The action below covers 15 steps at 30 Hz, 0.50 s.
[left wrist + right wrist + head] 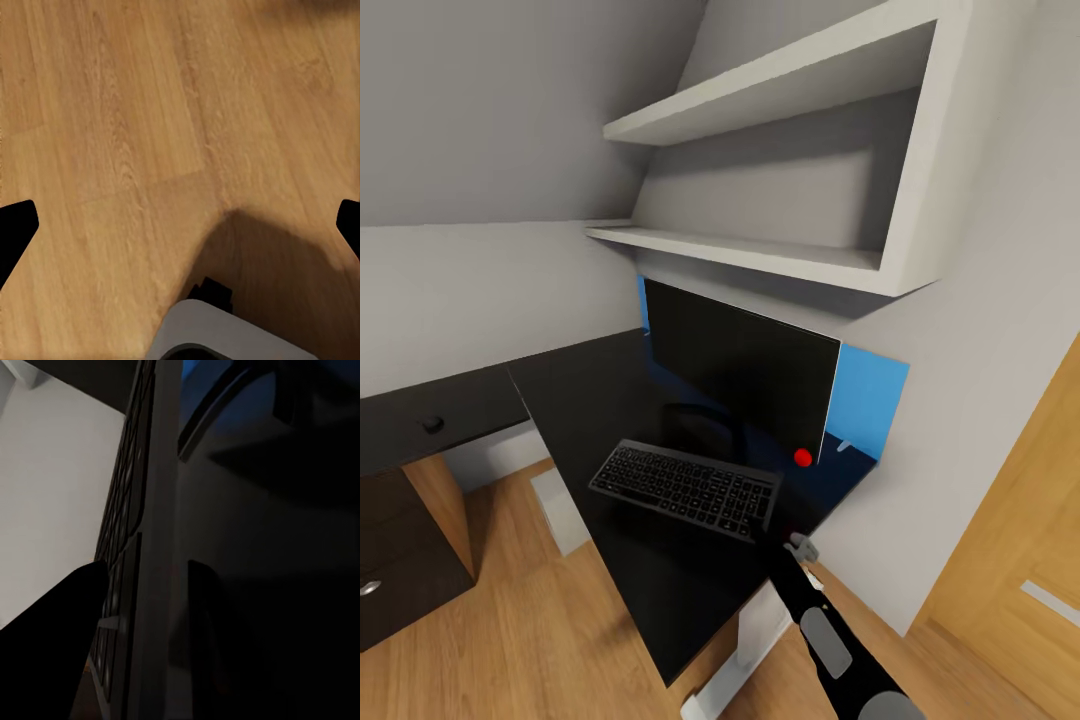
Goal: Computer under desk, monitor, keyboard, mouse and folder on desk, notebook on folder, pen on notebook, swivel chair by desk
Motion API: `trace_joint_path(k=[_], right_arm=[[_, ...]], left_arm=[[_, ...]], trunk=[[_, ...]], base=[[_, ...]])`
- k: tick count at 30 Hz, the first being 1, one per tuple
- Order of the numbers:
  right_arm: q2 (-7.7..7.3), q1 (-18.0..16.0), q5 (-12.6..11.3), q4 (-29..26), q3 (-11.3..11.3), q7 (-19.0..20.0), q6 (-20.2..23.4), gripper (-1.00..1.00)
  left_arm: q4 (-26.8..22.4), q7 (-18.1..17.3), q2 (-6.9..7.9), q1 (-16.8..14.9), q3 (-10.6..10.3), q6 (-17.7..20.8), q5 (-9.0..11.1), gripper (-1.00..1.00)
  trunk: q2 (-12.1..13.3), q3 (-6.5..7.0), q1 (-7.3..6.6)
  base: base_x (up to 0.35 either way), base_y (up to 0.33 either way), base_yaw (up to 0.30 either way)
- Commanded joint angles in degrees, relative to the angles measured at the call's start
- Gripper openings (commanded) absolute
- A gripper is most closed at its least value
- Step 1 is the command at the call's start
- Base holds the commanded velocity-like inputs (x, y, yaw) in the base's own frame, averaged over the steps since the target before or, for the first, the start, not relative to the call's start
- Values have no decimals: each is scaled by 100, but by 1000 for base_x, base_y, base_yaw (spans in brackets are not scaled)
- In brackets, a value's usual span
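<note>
One keyboard (685, 490) lies on the black desk (590, 400) in front of the single monitor (735, 372), its long axis running roughly along the screen's width, keys facing up, with one short end toward the desk's open middle and the other at the right gripper (778, 535). That gripper has the keyboard's near right corner pinched between its two fingers; in the right wrist view one dark finger (52, 645) sits over the key side and the other (214, 645) against the underside, so the board's edge (146, 585) runs straight between them. The monitor stands upright at the back of the desk, near the blue panel (870, 400), with a small red dot (802, 458) at its lower right corner. Two white shelves (760, 255) hang above it. Bare desktop stretches to the left of the keyboard, and the desk's front edge falls off to wooden floor (540, 620). The left gripper (180, 225) hangs over the floorboards (135, 127), its fingertips spread wide apart and holding nothing.
</note>
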Motion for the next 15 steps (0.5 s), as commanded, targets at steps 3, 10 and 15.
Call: trace_joint_path(k=[3, 10, 15], right_arm=[[5, -9, -21, 90, -36, 55, 59, -100], [5, -10, -166, 105, -33, 64, 64, -100], [5, -10, -334, 124, -30, 66, 64, -100]], left_arm=[[1, 36, 6, -4, -49, -27, 52, 100], [1, 36, 2, -4, -49, -27, 52, 100], [1, 36, 5, -4, -49, -27, 52, 100]], trunk=[[-4, -6, 0], [-4, -6, 0], [-4, -6, 0]], base=[[0, 0, 0], [0, 0, 0], [0, 0, 0]])
